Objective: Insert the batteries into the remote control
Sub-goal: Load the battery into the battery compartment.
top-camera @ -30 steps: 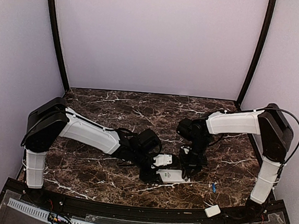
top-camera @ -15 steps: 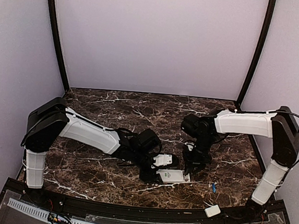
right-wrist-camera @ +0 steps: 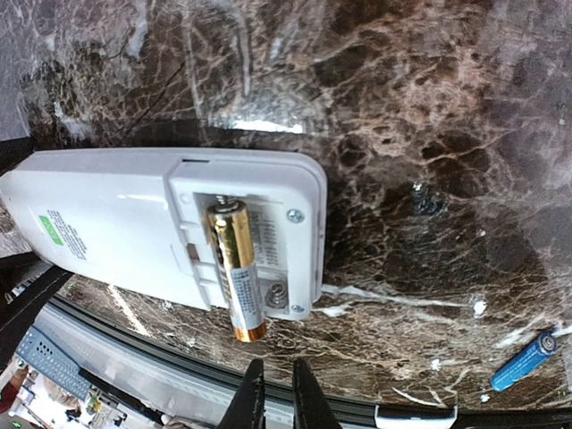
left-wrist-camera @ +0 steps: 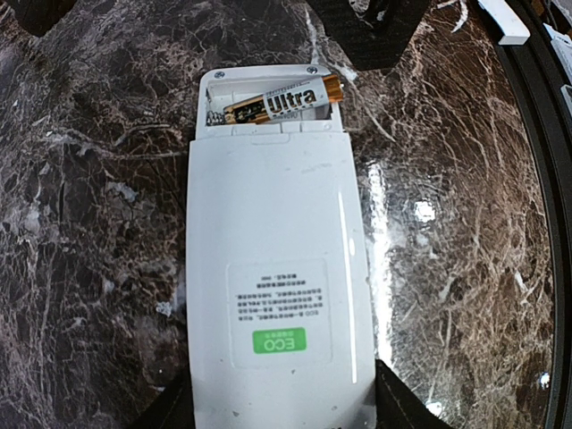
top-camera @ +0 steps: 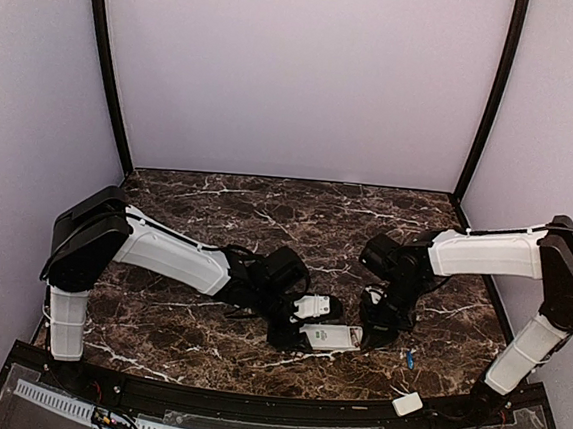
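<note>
Top view: left end effector (top-camera: 303, 334) clamped on remote (top-camera: 334, 336), low centre, long axis left-right. Right end effector (top-camera: 377, 330) just right of the open end, so the nearer arm. Blue cell (top-camera: 409, 359) on surface (top-camera: 176, 325), lower right.

Left wrist: gold cell (left-wrist-camera: 281, 100) crosswise in bay, frame top, tilted. Fingers (left-wrist-camera: 174, 413) cut off at bottom edge.

Right wrist: right end effector (right-wrist-camera: 277, 398) nearly closed, empty, bottom centre. Gold cell axis points at it, near tip overhangs remote edge, looks unseated. Far contact hidden.

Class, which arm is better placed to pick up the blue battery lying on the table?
Right: the right gripper is empty, nearest the blue battery; the left gripper holds the remote control.
</note>
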### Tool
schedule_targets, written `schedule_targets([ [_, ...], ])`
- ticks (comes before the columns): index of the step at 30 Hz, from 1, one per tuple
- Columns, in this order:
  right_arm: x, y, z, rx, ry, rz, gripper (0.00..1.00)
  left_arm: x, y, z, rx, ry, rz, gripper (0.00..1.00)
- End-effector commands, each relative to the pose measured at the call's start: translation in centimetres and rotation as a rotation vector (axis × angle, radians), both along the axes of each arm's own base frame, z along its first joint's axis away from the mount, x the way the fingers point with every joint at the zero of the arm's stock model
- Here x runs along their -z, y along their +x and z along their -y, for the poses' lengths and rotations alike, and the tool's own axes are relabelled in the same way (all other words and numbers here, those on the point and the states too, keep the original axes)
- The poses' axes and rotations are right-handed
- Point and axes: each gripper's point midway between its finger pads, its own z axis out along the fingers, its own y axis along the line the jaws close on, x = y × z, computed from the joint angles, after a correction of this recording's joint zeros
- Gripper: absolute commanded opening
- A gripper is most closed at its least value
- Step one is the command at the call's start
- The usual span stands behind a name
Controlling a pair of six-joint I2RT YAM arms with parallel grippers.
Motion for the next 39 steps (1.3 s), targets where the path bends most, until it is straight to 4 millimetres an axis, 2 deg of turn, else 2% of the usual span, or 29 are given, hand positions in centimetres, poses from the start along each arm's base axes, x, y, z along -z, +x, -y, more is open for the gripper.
schedule_targets([
  [1, 0.5, 0.1, -0.5, 0.017, 0.024, 0.004, 0.10, 6.6, -2.9, -5.4, -0.019, 0.267, -0.137, 0.12],
  [39, 1.1, 1.6, -1.9, 0.004, 0.045, 0.029, 0.05, 6.7, -2.9, -5.4, -0.018, 0.272, -0.141, 0.12],
])
